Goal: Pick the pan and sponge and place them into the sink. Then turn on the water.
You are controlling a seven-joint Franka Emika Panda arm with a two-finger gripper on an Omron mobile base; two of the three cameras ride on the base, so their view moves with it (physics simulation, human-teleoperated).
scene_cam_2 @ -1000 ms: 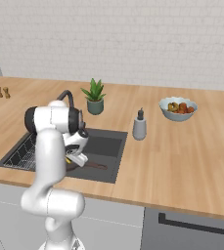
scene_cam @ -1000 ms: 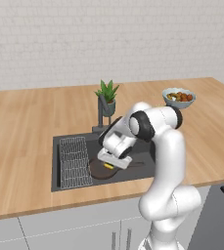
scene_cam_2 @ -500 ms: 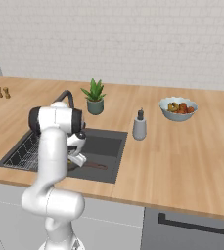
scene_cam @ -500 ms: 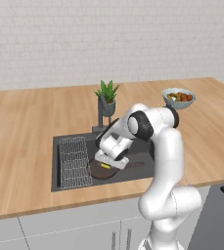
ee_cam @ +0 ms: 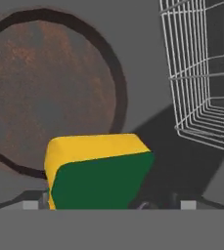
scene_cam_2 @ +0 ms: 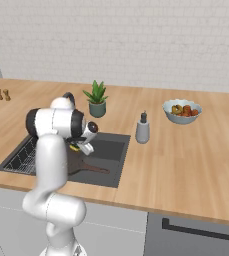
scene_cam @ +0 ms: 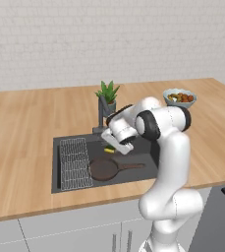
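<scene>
The dark brown pan [scene_cam: 104, 169] lies flat on the floor of the sink [scene_cam: 59, 183], its long handle pointing right. It also shows in the right base view as the pan [scene_cam_2: 88, 168] and fills the upper left of the hand view as the pan [ee_cam: 50, 83]. My gripper [scene_cam: 115, 146] hangs low inside the basin just behind the pan's rim. The green and yellow sponge [ee_cam: 96, 171] sits tilted between the spread fingers, with a gap on one side. A bit of the sponge [scene_cam: 109, 150] shows yellow under the hand. No water runs from the faucet [scene_cam: 102, 110].
A wire rack [scene_cam: 74, 163] fills the sink's left part and stands close on the right of the hand view as the rack [ee_cam: 201, 73]. Behind the basin is a potted plant [scene_cam: 107, 94], and to its right a soap bottle [scene_cam_2: 143, 131]. A white bowl of food [scene_cam: 179, 98] is at the right.
The jaws have spread wider around the sponge. The hand sits slightly higher over the pan's far rim. The pan has not moved.
</scene>
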